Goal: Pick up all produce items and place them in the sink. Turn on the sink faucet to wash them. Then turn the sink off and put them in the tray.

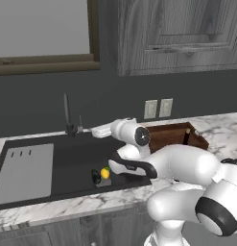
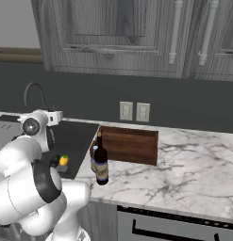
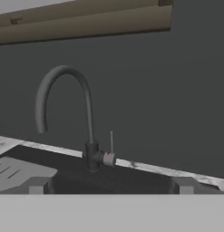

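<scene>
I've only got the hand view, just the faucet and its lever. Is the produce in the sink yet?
Observer: Yes. The yellow fruit and the dark green item lie side by side in the sink, near its front right corner.
Operator: Where's the tray from there?
Observer: The tray sits on the counter just to the right of the sink, toward the back wall.
Operator: Anything standing close to it?
Observer: A dark wine bottle stands upright at the tray's front left corner, between tray and sink, with a small bottle right beside it.
</scene>
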Tool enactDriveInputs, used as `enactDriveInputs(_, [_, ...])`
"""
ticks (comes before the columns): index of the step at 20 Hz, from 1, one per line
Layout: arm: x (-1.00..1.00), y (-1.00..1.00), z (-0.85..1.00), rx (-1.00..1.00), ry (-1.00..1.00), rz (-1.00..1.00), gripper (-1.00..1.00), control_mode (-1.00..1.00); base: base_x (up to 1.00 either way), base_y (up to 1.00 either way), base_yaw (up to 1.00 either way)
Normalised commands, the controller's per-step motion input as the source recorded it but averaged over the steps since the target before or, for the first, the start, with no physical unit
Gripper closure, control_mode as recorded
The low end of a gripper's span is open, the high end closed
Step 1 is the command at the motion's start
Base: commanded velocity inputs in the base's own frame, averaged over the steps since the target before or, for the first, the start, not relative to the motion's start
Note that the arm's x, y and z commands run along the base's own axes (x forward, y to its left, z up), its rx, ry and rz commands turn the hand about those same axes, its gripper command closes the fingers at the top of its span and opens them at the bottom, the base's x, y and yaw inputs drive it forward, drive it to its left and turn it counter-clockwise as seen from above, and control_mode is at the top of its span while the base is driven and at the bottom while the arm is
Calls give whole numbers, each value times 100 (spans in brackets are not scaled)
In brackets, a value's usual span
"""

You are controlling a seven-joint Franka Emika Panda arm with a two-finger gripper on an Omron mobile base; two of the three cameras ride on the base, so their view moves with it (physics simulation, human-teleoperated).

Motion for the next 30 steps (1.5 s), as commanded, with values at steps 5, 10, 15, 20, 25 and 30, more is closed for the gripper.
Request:
enactDriveInputs(5, [32,4,-1,0,2,0,-100,-100,0,0,0])
enactDriveInputs(10, [36,23,-15,0,4,0,-100,-100,0,0,0])
enactDriveInputs(15, [30,22,-16,0,1,2,-100,-100,0,0,0])
enactDriveInputs(20, [45,15,-14,0,7,2,-100,-100,0,0,0])
enactDriveInputs(25, [44,3,-9,0,6,4,-100,-100,0,0,0])
enactDriveInputs(30, [46,0,0,0,4,3,-100,-100,0,0,0])
